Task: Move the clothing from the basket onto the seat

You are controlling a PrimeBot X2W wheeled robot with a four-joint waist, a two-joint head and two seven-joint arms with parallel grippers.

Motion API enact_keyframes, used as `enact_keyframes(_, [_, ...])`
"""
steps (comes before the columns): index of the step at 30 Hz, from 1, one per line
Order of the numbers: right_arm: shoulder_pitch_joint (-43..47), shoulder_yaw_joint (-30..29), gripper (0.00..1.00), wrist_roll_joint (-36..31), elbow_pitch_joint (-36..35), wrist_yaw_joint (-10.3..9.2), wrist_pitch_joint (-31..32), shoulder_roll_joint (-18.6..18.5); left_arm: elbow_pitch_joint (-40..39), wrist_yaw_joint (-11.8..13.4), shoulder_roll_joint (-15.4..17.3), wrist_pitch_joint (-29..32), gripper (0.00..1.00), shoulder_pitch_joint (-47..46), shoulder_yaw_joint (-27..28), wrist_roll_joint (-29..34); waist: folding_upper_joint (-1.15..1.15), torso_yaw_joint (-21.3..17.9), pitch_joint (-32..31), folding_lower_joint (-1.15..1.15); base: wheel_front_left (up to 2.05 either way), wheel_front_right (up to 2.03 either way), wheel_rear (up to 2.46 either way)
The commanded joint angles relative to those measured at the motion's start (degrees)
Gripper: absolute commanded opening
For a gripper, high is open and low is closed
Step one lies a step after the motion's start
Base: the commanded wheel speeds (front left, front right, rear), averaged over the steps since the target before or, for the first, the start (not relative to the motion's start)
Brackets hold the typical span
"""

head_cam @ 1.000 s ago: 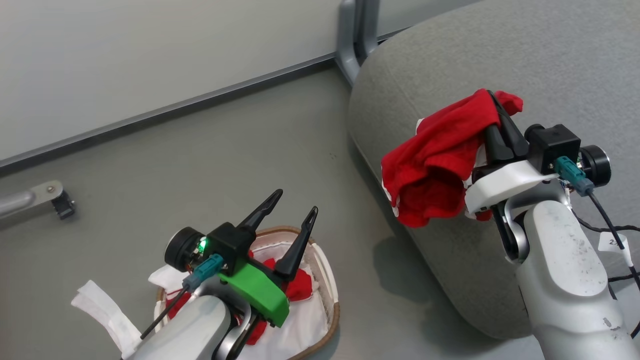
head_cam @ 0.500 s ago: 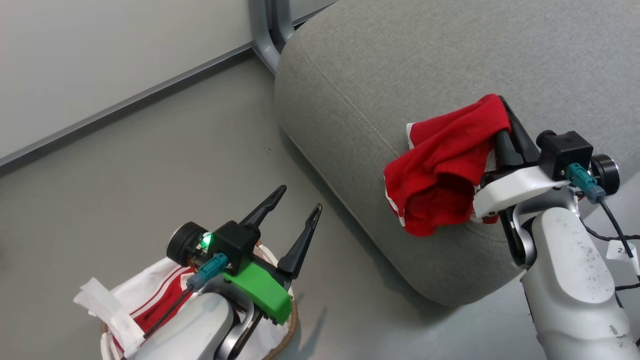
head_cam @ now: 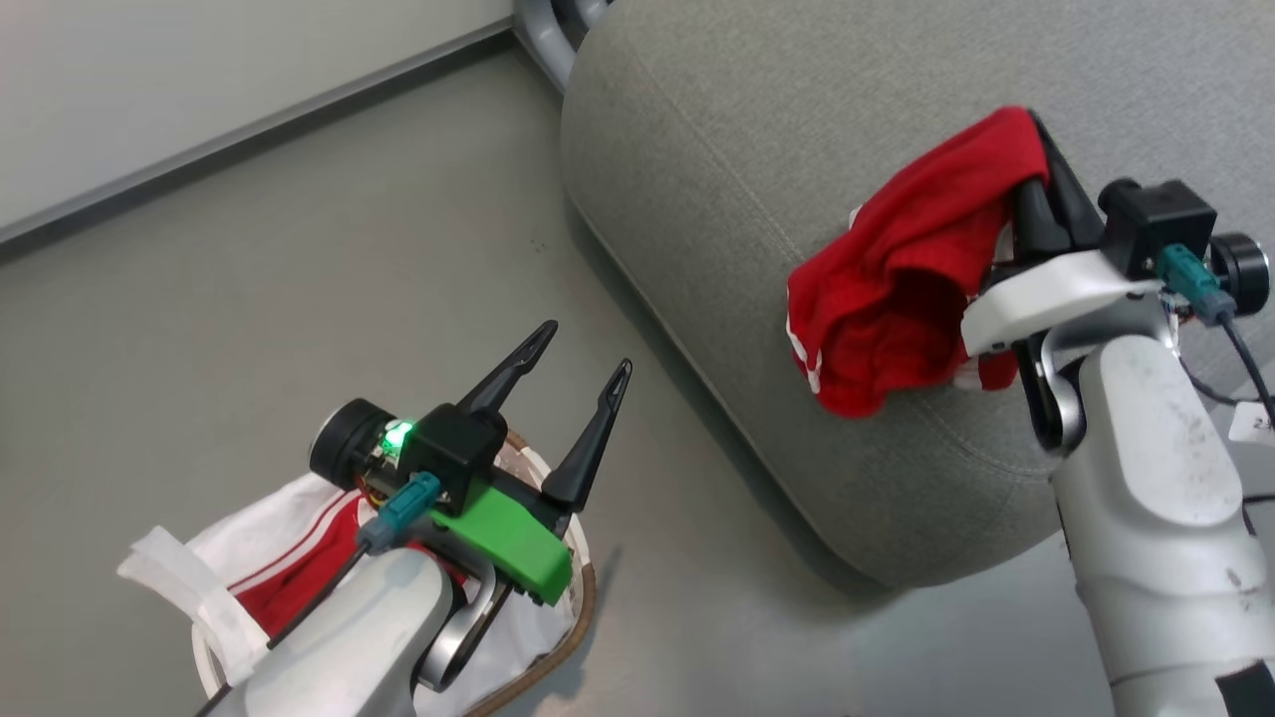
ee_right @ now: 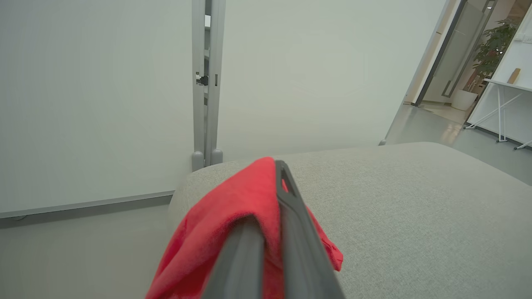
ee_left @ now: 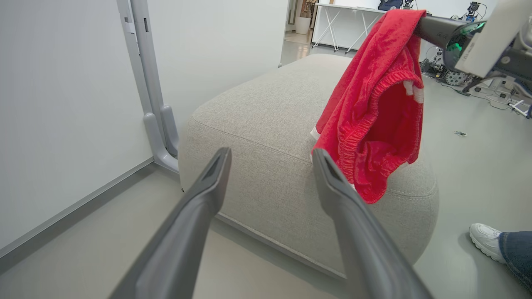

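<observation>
Right fingers (head_cam: pixel 1061 199) clench a garment (head_cam: pixel 896 289) at the seat (head_cam: pixel 747 149)'s edge; released here, it could slide off. Left fingers (head_cam: pixel 595 438) gape.

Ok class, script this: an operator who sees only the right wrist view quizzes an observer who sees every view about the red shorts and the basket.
Operator: How do the red shorts hang?
Observer: They dangle in a bunch from the right gripper, over the seat's rounded near edge, not laid flat on it.
Operator: Is the basket emptied?
Observer: No, red and white clothing lies in it.
</observation>
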Motion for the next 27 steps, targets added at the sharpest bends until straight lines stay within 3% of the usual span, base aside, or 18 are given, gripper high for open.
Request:
enact_keyframes(1, [-3.2,-0.19,0.0,0.12,1.0,-0.07,-0.28,-0.42,-0.79,0.54,0.94,0.35,1.0,-1.37,0.49,0.44,0.0,2.41,3.44,0.0,0.0,0.0,0.0])
enact_keyframes(8, [-18.01,-2.73,0.0,1.25,3.84,-0.07,2.19,-6.08,-5.09,1.35,2.68,2.65,1.0,-4.98,1.22,1.89,0.0,6.66,10.57,0.0,0.0,0.0,0.0])
enact_keyframes(14, [-30.28,-7.95,0.0,1.08,4.28,-0.06,7.4,-16.19,-8.36,0.65,1.56,4.51,1.0,-9.36,-0.29,4.03,0.0,13.36,17.16,0.0,0.0,0.0,0.0])
enact_keyframes(17, [-36.0,-13.32,0.0,4.67,6.12,-0.07,10.83,-19.4,-10.32,0.78,0.82,5.28,1.0,-11.02,-1.11,5.38,0.0,15.83,20.54,0.0,0.0,0.0,0.0])
enact_keyframes(22, [-40.44,-17.31,0.0,3.52,8.21,-0.07,15.02,-25.66,-13.52,0.4,-0.17,6.86,1.0,-13.36,-2.87,6.99,0.0,18.97,25.62,0.0,0.0,0.0,0.0])
enact_keyframes(27, [-40.7,-21.44,0.0,0.58,12.29,-0.07,14.85,-28.92,-14.8,0.18,-1.49,7.39,1.0,-14.98,-4.06,8.25,0.0,20.9,29.24,0.0,0.0,0.0,0.0])
